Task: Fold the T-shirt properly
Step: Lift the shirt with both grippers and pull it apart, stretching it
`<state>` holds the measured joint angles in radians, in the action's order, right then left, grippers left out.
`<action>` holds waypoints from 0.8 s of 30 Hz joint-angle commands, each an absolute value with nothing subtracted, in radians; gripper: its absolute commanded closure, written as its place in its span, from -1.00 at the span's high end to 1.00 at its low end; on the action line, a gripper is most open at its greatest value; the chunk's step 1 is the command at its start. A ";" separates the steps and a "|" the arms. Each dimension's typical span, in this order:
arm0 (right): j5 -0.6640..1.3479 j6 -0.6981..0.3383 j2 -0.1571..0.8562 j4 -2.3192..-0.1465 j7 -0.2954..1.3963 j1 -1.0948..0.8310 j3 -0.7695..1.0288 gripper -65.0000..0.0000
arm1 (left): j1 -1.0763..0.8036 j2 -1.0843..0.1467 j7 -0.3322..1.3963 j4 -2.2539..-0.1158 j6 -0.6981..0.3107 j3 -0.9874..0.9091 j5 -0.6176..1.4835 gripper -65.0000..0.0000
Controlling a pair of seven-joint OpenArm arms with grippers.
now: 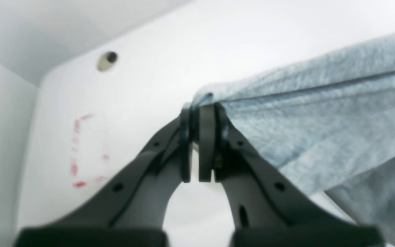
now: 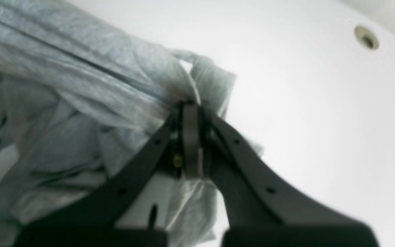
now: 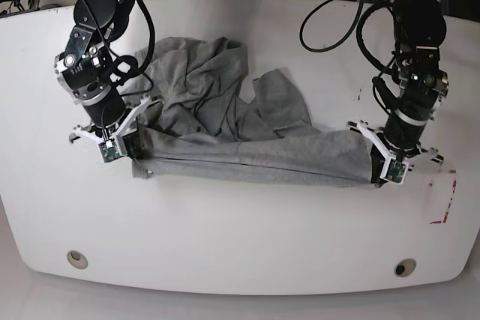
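At table centre: the T-shirt (image 3: 247, 151) lies stretched crosswise, a taut band running from 9 o'clock to 3 o'clock, with the loose remainder heaped behind it toward 12 o'clock.
Table (image 3: 240, 237): white, rounded corners; a grommet hole (image 3: 75, 258) at 7 o'clock and another (image 3: 405, 267) at 5 o'clock; red tape marks (image 3: 444, 204) near 4 o'clock.
Left gripper (image 1: 199, 113): jaws pinched together on one end of the grey cloth, at the 3 o'clock end of the band in the base view; fabric bunches at the tips and fans away to the side.
Right gripper (image 2: 190, 106): jaws clamped tight on the opposite end, at 9 o'clock in the base view; a small tuft of cloth pokes above the tips, and more hangs in folds below.
Why held so: two pinches well apart keep the edge between them straight, likely to pull wrinkles out and give a clean line to fold along.
Cloth state: front edge flat and tensioned; rear portion crumpled, sleeves not clearly told apart; no lettering visible from here.
Stage, as judged: early, spreading or the first fold, nothing squared yet.
Risk, as judged: the grips hold little cloth, so a hard pull could slip an end free; the heap at 12 o'clock may drag and skew the fold.
Next need, as judged: both ends moved together at matched pace so the edge stays parallel.
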<state>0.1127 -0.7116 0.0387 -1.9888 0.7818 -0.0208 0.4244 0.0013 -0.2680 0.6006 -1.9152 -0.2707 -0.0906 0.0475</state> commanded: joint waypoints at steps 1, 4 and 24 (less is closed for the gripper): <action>0.107 -0.698 0.050 -2.011 0.802 0.030 0.429 -1.00 | 0.062 -0.286 0.605 -1.934 -0.243 -0.099 0.033 -1.00; 0.107 -0.698 0.051 -2.011 0.829 0.087 0.429 -1.00 | 0.134 -0.286 0.639 -1.945 -0.243 -0.097 0.033 -1.00; 0.099 -0.698 0.177 -2.005 0.977 0.542 0.343 -1.00 | 0.720 -0.285 0.869 -1.971 -0.245 0.038 0.035 -1.00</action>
